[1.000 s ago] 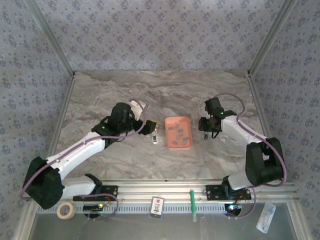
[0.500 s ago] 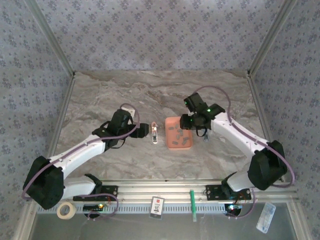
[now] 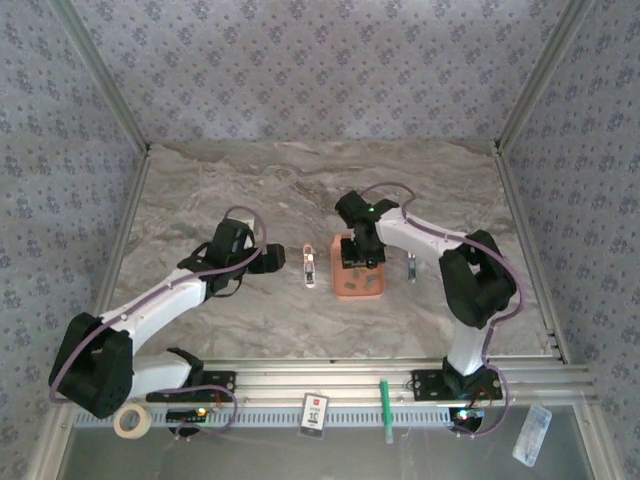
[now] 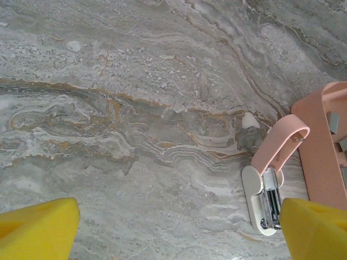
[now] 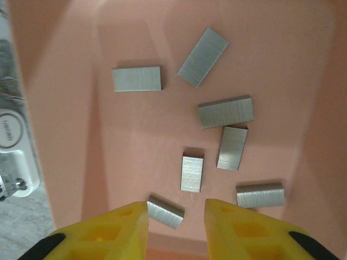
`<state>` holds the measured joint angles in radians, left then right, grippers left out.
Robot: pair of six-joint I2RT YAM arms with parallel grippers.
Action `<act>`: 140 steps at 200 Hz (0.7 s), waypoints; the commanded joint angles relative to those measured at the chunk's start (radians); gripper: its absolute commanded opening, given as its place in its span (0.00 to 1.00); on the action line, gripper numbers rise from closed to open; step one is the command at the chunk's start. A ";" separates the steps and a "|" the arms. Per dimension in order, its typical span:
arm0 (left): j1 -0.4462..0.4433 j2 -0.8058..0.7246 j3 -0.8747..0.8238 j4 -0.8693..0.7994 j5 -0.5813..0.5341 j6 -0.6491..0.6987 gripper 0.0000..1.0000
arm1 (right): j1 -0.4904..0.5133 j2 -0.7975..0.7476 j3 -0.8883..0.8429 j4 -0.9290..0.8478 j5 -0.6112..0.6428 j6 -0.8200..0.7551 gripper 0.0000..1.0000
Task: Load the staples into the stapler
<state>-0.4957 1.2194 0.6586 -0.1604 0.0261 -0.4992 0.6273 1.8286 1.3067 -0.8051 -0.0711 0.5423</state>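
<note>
Your right gripper (image 5: 176,210) hangs partly open over the salmon tray (image 5: 65,141), where the staples (image 5: 224,111) lie scattered. One strip (image 5: 165,211) sits between its fingertips, long axis slanting across the gap. The stapler (image 3: 310,268) lies just left of the tray, lengthwise away from you, nearer the wide-open left gripper (image 4: 179,227). Its small print is unreadable.

Seven staples (image 5: 225,112), one stapler (image 4: 260,201) and one pink tray (image 5: 81,135).
</note>
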 commanded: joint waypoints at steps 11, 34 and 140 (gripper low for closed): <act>0.025 0.021 -0.009 0.012 0.037 -0.004 0.95 | 0.007 0.069 0.054 -0.074 -0.022 -0.009 0.35; 0.033 0.032 -0.010 0.017 0.048 -0.004 0.94 | 0.006 0.107 0.074 -0.081 -0.021 -0.016 0.34; 0.042 0.033 -0.021 0.026 0.065 -0.004 0.94 | -0.007 0.168 0.104 -0.073 -0.003 -0.027 0.34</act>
<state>-0.4614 1.2533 0.6449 -0.1535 0.0719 -0.4992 0.6262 1.9640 1.3846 -0.8425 -0.0856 0.5316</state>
